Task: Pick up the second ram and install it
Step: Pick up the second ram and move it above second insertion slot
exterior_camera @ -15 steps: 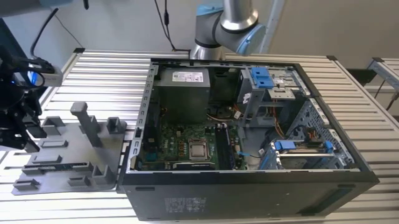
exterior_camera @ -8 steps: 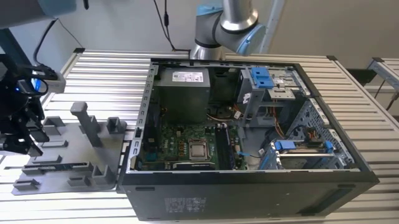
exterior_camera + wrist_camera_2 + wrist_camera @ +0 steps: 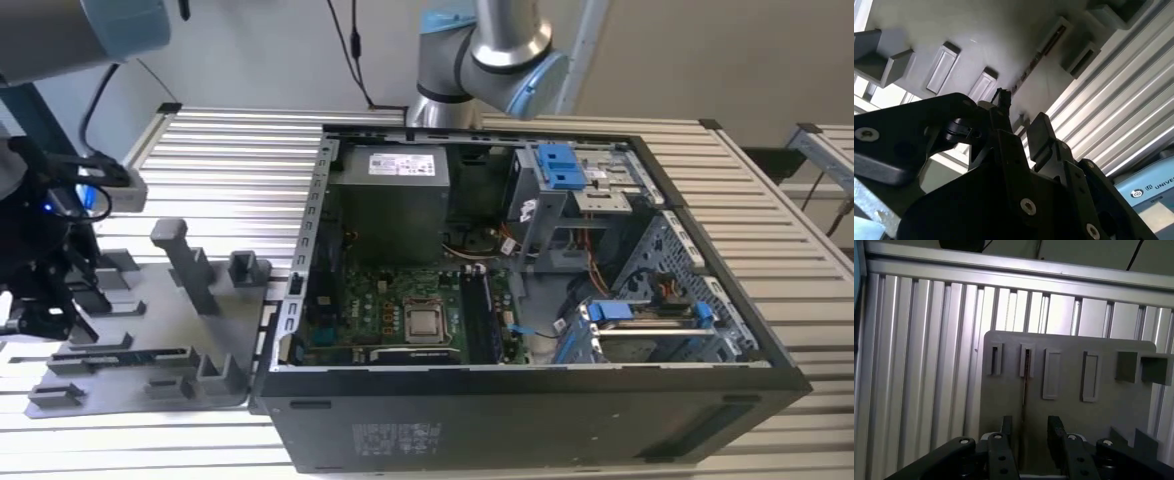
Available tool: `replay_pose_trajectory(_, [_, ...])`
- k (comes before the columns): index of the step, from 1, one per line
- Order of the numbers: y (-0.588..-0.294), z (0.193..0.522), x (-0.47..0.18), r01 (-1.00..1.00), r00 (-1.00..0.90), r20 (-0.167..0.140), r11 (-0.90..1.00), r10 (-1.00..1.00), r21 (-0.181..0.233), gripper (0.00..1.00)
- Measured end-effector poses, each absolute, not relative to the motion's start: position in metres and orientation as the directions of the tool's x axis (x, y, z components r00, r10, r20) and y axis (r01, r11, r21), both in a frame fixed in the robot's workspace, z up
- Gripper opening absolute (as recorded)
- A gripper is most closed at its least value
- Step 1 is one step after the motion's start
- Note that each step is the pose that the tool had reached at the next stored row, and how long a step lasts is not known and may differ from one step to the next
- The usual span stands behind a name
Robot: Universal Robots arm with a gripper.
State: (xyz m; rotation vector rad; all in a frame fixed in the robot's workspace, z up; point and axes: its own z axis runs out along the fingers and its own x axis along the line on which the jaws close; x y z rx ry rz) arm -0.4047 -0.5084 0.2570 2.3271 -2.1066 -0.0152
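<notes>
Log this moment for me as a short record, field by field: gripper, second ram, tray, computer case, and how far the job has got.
gripper: low over the gray tray, jaws apart
second ram: standing on edge in a tray slot, lined up with the gap between the jaws, not clamped
gray tray: on the slatted table, to the exterior view's left of the case
computer case: lying open, motherboard exposed
progress: ram not yet lifted from the tray
</notes>
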Motion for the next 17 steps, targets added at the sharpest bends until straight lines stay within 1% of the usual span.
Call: replay_pose_trajectory(17, [-0.508, 0.226, -0.404, -0.993, 0.116, -0.005, -0.116, -0.993, 0.009, 0.42])
